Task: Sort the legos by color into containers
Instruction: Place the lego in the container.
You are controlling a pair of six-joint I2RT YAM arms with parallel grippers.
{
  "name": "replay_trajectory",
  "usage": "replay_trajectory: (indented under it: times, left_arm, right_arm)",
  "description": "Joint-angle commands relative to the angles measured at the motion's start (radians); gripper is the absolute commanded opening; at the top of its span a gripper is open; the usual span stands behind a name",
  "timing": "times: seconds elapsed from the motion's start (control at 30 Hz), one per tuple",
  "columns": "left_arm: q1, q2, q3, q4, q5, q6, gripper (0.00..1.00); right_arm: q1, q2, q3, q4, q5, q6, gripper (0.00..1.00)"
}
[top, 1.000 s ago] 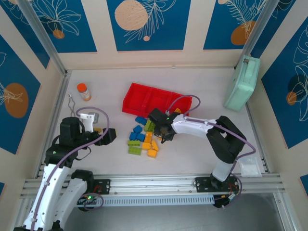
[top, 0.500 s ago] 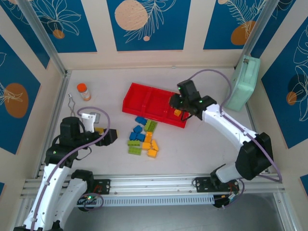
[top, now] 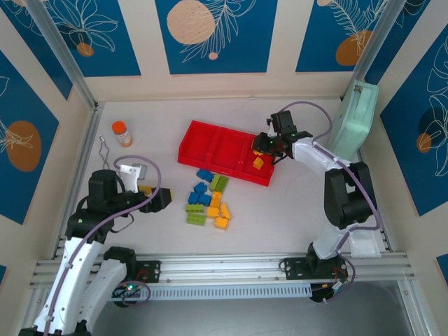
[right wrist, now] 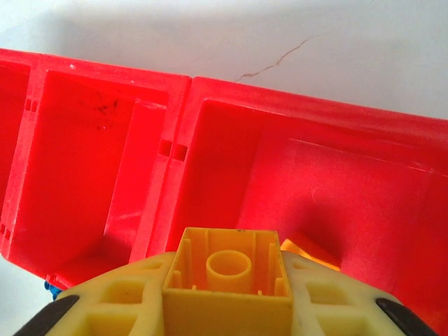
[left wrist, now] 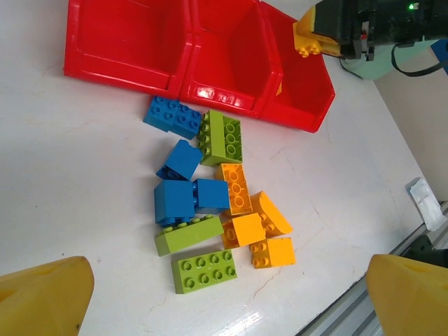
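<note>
The red tray (top: 210, 143) lies at the table's middle, with three compartments. My right gripper (top: 267, 148) hangs over its right-hand compartment (right wrist: 350, 196), shut on a yellow-orange lego (right wrist: 227, 276) whose hollow underside faces the wrist camera; that held lego (left wrist: 308, 40) also appears in the left wrist view. Another orange piece (right wrist: 309, 253) lies inside that compartment. The loose legos (top: 208, 199), blue, lime green and orange, sit in a pile (left wrist: 217, 203) in front of the tray. My left gripper (top: 161, 199) stands open, left of the pile, nothing between its fingers (left wrist: 42, 301).
An orange-capped bottle (top: 122, 133) and a wire hook (top: 105, 150) stand at the left. A mint-green case (top: 352, 120) leans on the right wall. A white packet (top: 364, 241) lies near the front right, by the metal rail (top: 224, 266).
My right gripper left the pile with the yellow-orange lego and swung back and right to above the tray's right compartment. The left arm stayed still.
</note>
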Motion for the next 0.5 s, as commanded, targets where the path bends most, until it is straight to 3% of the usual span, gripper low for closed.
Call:
replay_trajectory:
  times: [0.0, 0.47]
  left_arm:
    - [-0.011, 0.000, -0.005, 0.013, 0.025, 0.019, 0.99]
    - [-0.013, 0.010, -0.005, 0.012, 0.022, 0.017, 1.00]
  right_arm:
    - [-0.015, 0.027, 0.030, 0.058, -0.073, -0.009, 0.33]
    - [0.002, -0.031, 0.042, 0.009, -0.087, 0.001, 0.73]
